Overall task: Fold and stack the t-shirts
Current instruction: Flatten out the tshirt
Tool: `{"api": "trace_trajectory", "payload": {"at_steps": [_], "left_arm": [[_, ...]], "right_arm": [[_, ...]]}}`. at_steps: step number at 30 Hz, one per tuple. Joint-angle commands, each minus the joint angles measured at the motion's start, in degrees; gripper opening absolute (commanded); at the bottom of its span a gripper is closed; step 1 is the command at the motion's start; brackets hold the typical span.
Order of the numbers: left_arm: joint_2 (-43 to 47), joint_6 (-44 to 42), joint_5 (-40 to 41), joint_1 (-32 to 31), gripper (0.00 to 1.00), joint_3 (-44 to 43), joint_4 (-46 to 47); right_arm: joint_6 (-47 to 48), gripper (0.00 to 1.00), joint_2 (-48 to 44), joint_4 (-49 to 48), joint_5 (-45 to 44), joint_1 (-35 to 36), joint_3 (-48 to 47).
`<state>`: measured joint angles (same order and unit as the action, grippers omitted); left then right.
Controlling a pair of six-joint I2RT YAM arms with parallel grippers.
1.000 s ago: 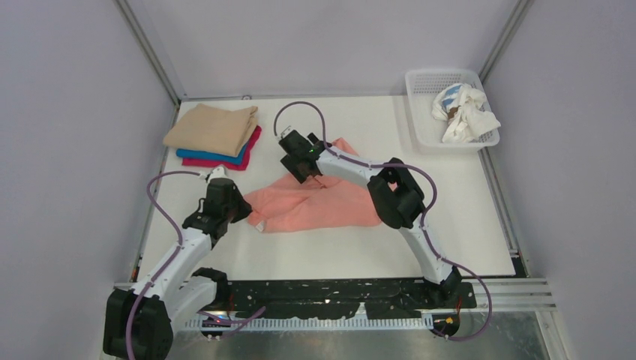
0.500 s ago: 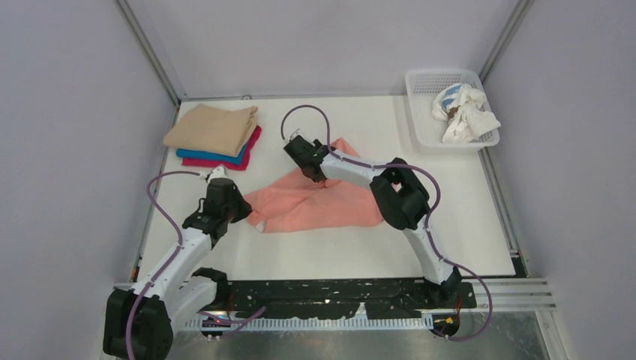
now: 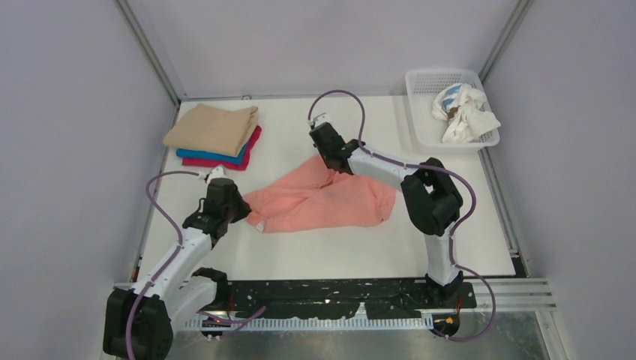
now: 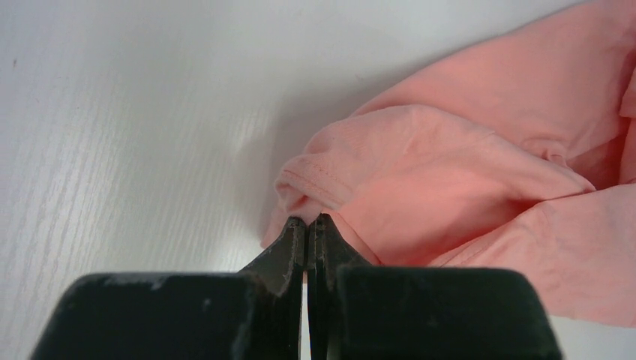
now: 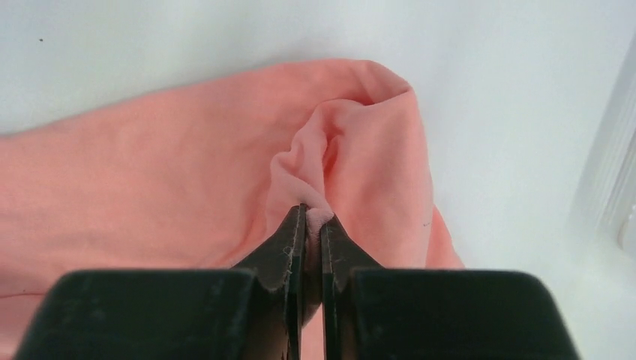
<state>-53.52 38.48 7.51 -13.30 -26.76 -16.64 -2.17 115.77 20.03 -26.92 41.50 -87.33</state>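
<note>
Two folds of the salmon-pink t-shirt [image 3: 322, 201], spread on the counter [image 3: 315, 251], were pinched: a hem at its left end by the left gripper [image 4: 307, 223], its far corner by the right gripper [image 5: 313, 214].

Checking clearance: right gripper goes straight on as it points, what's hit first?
The right gripper pinches the salmon-pink shirt, so its bunched fold comes first; past it, seemingly only bare table toward the back edge.
</note>
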Motion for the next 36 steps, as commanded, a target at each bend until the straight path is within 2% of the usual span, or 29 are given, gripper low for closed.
{"api": "trace_trajectory", "payload": {"at_steps": [1, 6, 13, 23, 27, 31, 36], "left_arm": [[0.3, -0.4, 3.3, 0.2, 0.00, -1.6, -0.6], [1.3, -0.1, 7.3, 0.3, 0.00, -5.2, -2.0], [4.9, -2.3, 10.0, 0.3, 0.00, -14.9, -1.7], [20.9, -10.7, 13.4, 0.3, 0.00, -27.9, -0.9], [26.6, -13.2, 13.3, 0.3, 0.00, -33.2, -2.9], [32.8, -13.7, 8.3, 0.3, 0.00, -35.6, -2.0], [38.2, -13.6, 2.9, 0.3, 0.00, -39.6, -1.8]], "right_arm": [[-4.0, 0.06, -4.7, -5.0, 3.9, -2.3, 2.0], [-3.2, 0.06, -13.1, -7.7, 0.6, -5.9, 6.7], [1.6, 0.06, -32.9, -11.1, -3.5, -11.1, 12.8], [10.7, 0.06, -58.3, -14.3, -5.8, -12.8, 13.5], [11.1, 0.06, -67.4, -11.4, -2.2, -12.8, 9.8], [10.1, 0.06, -74.9, -8.8, 6.7, -12.8, 7.5], [8.2, 0.06, -81.7, -5.3, 11.7, -12.9, 5.3]]}}
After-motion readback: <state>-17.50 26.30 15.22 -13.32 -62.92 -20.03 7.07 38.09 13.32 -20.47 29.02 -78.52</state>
